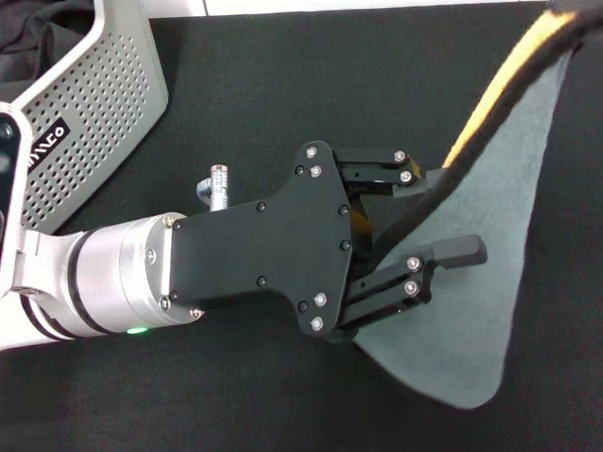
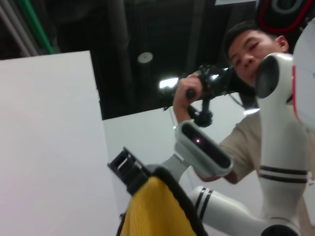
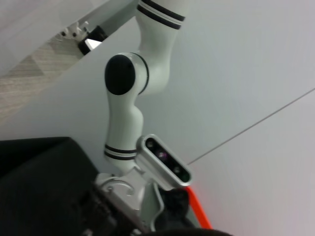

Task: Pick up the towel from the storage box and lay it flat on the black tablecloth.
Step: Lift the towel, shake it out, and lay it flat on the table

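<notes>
head view, near to far: left gripper point(image 1: 443, 212) sits mid-frame, arm coming in from 9 o'clock, fingers spread wide w/ the towel point(image 1: 484, 278) edge running through the gap. jaws look open, not pinching, tho upper finger point(image 1: 379, 168) is touching or v close to the black stitched edge. towel hangs/drapes from 1 o'clock down to approx 5 o'clock, grey-green face toward cam, yellow-orange reverse showing along the upper fold. its top corner goes off frame at 1 o'clock, prob held by right gripper but only its fingertip is in view, so can't tell its state

black tablecloth point(image 1: 275, 87) under everything. storage box point(image 1: 96, 115) further back at 10 o'clock, well apart from towel, so towel's already out of it

left wrist view: yellow face of towel right up close, a black gripper part at its top

risks, my read:
- left closes on edge only → thin grip, slips when arms pull apart, towel drops bunched
- closes on a fold → two layers caught, won't lay flat
- lower corner at 5 o'clock drags on tablecloth first & tucks under
- arms pull unevenly → twisted, yellow side up
</notes>
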